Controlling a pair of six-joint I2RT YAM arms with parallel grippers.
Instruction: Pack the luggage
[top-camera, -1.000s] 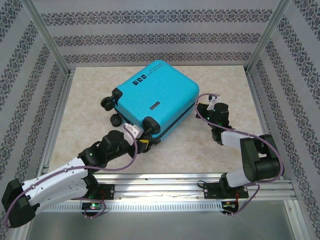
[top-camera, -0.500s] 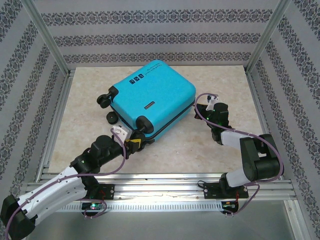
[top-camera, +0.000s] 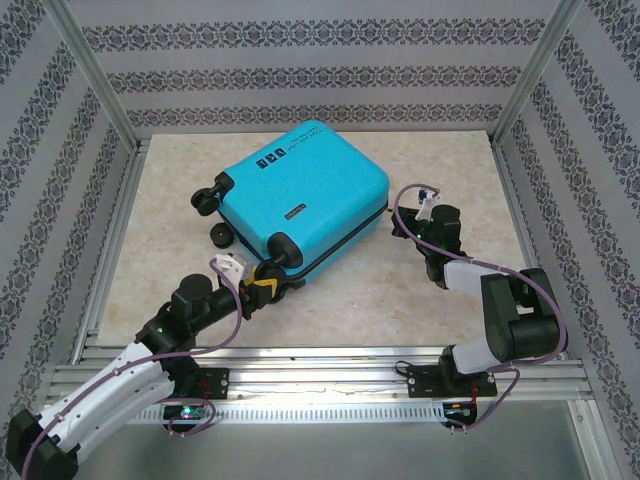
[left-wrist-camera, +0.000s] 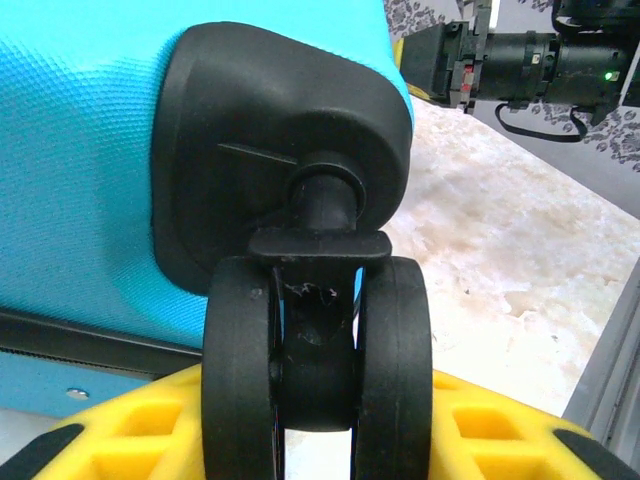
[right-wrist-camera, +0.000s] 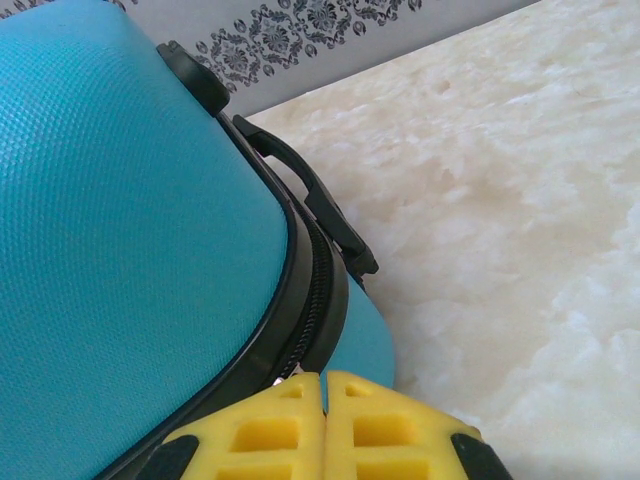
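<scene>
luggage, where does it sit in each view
Top external: luggage mid-table, closed, lying flat.
Left wrist: turquoise shell upper left, its black wheel centre.
Right wrist: shell across the left, handle above.
Shared landmark: the black zip seam round the shell.

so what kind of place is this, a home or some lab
Most likely a robot test cell, not a home: a left arm and right arm bolted to a metal rail, metal posts holding patterned panels as walls, one suitcase on a marble-look table.
</scene>
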